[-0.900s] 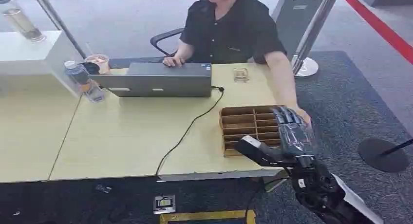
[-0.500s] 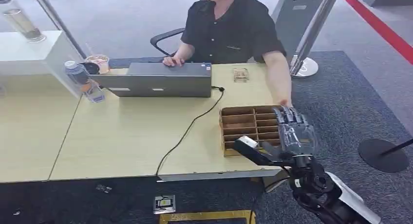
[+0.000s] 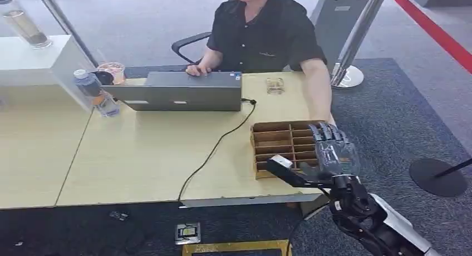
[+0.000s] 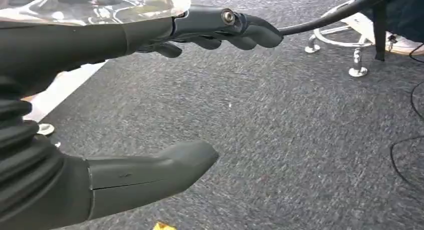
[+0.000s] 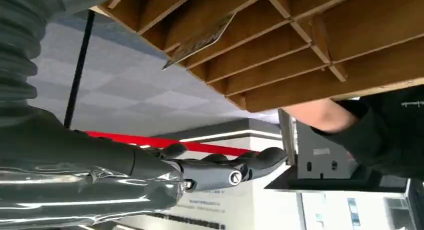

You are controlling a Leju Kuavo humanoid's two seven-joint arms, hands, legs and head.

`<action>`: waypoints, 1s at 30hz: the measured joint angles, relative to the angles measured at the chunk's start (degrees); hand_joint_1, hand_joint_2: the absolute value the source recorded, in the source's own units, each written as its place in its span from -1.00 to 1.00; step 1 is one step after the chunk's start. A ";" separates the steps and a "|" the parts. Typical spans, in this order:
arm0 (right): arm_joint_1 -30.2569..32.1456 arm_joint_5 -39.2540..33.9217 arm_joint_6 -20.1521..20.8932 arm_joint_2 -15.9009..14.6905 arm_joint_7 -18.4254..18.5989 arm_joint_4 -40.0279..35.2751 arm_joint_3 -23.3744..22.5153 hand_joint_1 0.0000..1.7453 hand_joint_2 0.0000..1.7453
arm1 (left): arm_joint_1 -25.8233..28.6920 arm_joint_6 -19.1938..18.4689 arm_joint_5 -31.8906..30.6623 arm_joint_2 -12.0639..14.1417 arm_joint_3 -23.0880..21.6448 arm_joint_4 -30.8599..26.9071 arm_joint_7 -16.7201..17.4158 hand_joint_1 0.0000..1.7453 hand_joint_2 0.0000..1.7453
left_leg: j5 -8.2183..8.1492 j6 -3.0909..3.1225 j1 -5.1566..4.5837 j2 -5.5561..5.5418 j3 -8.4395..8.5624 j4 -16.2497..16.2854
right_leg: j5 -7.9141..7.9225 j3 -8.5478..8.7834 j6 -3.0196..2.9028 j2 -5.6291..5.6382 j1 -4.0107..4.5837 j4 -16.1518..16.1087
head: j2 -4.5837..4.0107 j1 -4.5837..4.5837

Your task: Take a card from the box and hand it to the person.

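A wooden box (image 3: 281, 146) with several compartments sits near the table's right front corner. My right hand (image 3: 329, 156) hovers over its right half with the thumb stretched out to the left and nothing in its grasp. In the right wrist view a card (image 5: 197, 41) leans in one of the box's (image 5: 300, 50) slots, and the fingers (image 5: 225, 172) are spread well away from it. The seated person (image 3: 261, 30) reaches an arm (image 3: 317, 94) down to the box's far right edge. My left hand (image 4: 75, 45) hangs open above grey carpet.
A grey laptop (image 3: 181, 90) stands at the table's back, its black cable (image 3: 217, 144) running to the front edge. A water bottle (image 3: 96, 93) and a cup (image 3: 114, 72) stand back left. A stanchion base (image 3: 438, 177) sits on the carpet to the right.
My right hand has shifted a little to the left over the box. The person's hand, seen beside my fingers before, is now hidden behind them.
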 joint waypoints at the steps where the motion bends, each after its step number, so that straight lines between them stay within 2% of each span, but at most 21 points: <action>1: -0.25 -0.06 0.15 0.00 -0.07 0.31 0.13 -0.96 1.00 | 0.02 0.00 0.00 0.00 0.00 0.02 0.15 -1.00 1.00 | 0.00 0.00 0.00 0.00 0.00 0.00 | 0.00 0.00 0.00 0.00 0.00 0.00 | 0.00 0.02; 10: -2.34 -0.81 2.67 0.04 -0.35 2.62 1.38 -0.92 1.00 | 0.01 0.00 0.02 0.00 0.00 0.00 0.57 -1.00 1.00 | 0.00 0.00 0.00 0.00 0.00 0.00 | 0.00 0.00 0.00 0.00 0.00 0.00 | 0.00 0.04; 12: -2.67 -0.81 3.17 0.04 -0.24 3.04 1.64 -0.84 1.00 | 0.01 0.00 0.02 0.00 0.00 0.00 0.61 -1.00 1.00 | 0.00 0.00 0.00 0.00 0.00 0.00 | 0.00 0.00 0.00 0.00 0.00 0.00 | 0.00 0.04; 13: -2.78 -0.79 3.54 0.07 0.04 3.24 1.79 -0.40 1.00 | 0.01 0.00 0.04 0.00 0.00 0.00 0.61 -1.00 1.00 | 0.00 0.00 0.00 0.00 0.00 0.00 | 0.00 0.00 0.00 0.00 0.00 0.00 | 0.00 0.02; 14: -2.89 -0.50 4.29 0.07 0.83 3.54 2.08 0.70 1.00 | 0.01 0.00 0.20 0.02 0.00 0.00 0.57 -1.00 1.00 | 0.00 0.00 0.00 0.00 0.00 0.00 | 0.00 0.00 0.00 0.00 0.00 0.00 | 0.00 0.02; 15: -2.93 -0.31 4.55 0.07 1.20 3.65 2.19 0.84 1.00 | 0.02 0.00 0.22 0.04 0.00 0.00 0.48 -1.00 1.00 | 0.00 0.00 0.00 0.00 0.00 0.00 | 0.00 -0.01 0.00 0.00 0.00 0.00 | 0.00 0.02; 19: -2.95 0.96 6.25 0.04 3.71 3.85 2.34 0.84 1.00 | 0.03 0.00 0.37 0.28 -0.02 0.00 -0.09 -1.00 1.00 | 0.00 0.00 0.00 0.00 0.02 0.00 | 0.00 -0.02 0.00 0.01 0.00 0.00 | 0.00 0.04; 22: -2.73 1.64 7.40 0.02 4.50 3.80 2.18 0.96 1.00 | 0.03 0.00 0.37 0.55 -0.11 0.00 -0.09 -1.00 1.00 | 0.00 0.00 0.00 0.01 0.02 0.00 | 0.00 -0.02 0.00 0.01 0.00 0.00 | 0.00 0.02; 30: -2.53 4.43 10.14 -0.17 6.05 2.73 1.79 0.90 1.00 | 0.07 0.00 0.39 0.81 -0.22 0.00 -0.09 -1.00 1.00 | 0.00 0.00 0.00 0.00 0.03 0.00 | 0.00 -0.01 0.00 0.03 0.00 0.00 | 0.00 0.04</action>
